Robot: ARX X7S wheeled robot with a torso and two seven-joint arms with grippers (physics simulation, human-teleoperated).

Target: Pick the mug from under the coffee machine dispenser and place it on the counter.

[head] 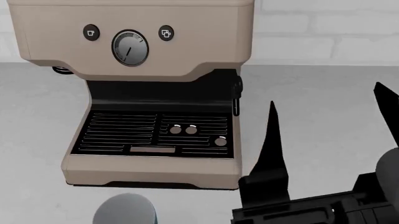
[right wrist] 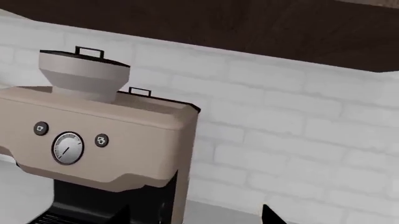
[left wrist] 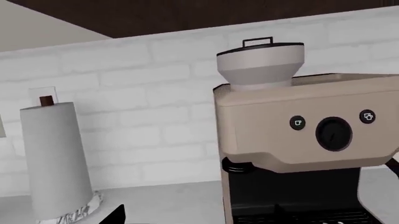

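The beige coffee machine dispenser [head: 131,46] stands on the whitish counter [head: 324,88]; its black slotted drip tray [head: 156,135] holds nothing. The light-blue mug [head: 124,211] stands on the counter just in front of the machine, cut off by the head view's bottom edge, with no gripper touching it. My right gripper [head: 329,126] is open and empty, to the right of the machine and the mug. In the right wrist view its two tips stand wide apart [right wrist: 196,217]. My left gripper [left wrist: 198,218] faces the machine [left wrist: 311,130]; one black fingertip [left wrist: 115,214] shows far to the side.
A paper towel roll [left wrist: 53,158] stands on the counter left of the machine. A grey bean hopper [left wrist: 260,63] sits on top of the machine. A white brick wall [right wrist: 299,121] runs behind, with dark cabinets above. A black steam wand [head: 236,98] hangs at the machine's right side.
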